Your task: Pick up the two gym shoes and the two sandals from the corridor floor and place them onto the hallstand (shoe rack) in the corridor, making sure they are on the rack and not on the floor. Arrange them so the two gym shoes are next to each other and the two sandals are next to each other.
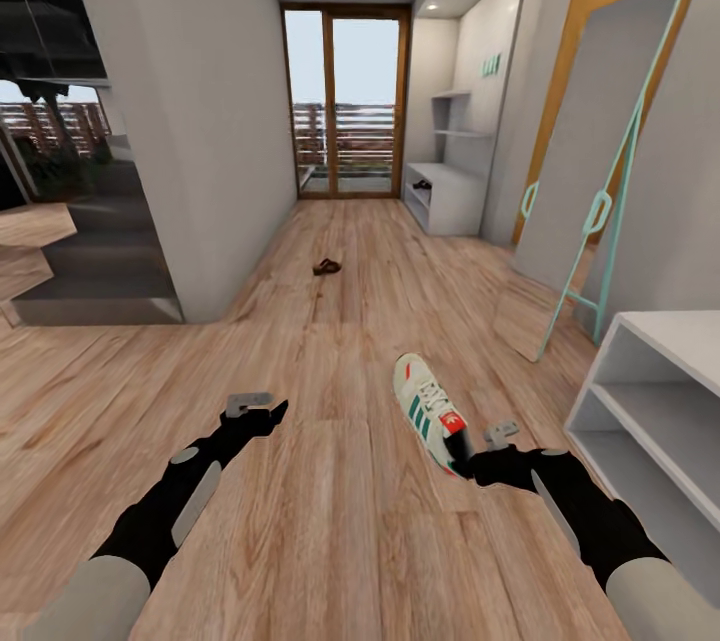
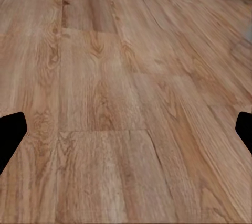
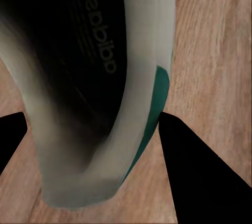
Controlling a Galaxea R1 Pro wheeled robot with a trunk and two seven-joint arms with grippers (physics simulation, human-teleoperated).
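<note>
Grabbing the first gym shoe [image 1: 431,409] looks like the step you're on: your right claw [image 1: 478,462] is down at its heel end on the corridor floor [image 1: 330,521], and in the right wrist view the shoe [image 3: 105,103] sits between the two fingers, one of them pressed up against its green-striped side. I can't tell from these shots whether it's properly clamped or just straddling the heel, so I'd confirm the squeeze before lifting. Your left claw [image 1: 262,410] hangs spread wide over bare planks, holding nothing. The white rack [image 1: 650,411] is just to your right, close by, so I'd guess the next move is a straight lift, then a swing right to set the shoe on a shelf or the top, leaving room beside it for its partner. One sandal [image 1: 327,267] is lying farther down the corridor, well apart from you; there's also something dark on the far white unit [image 1: 440,193], too small to call.
</note>
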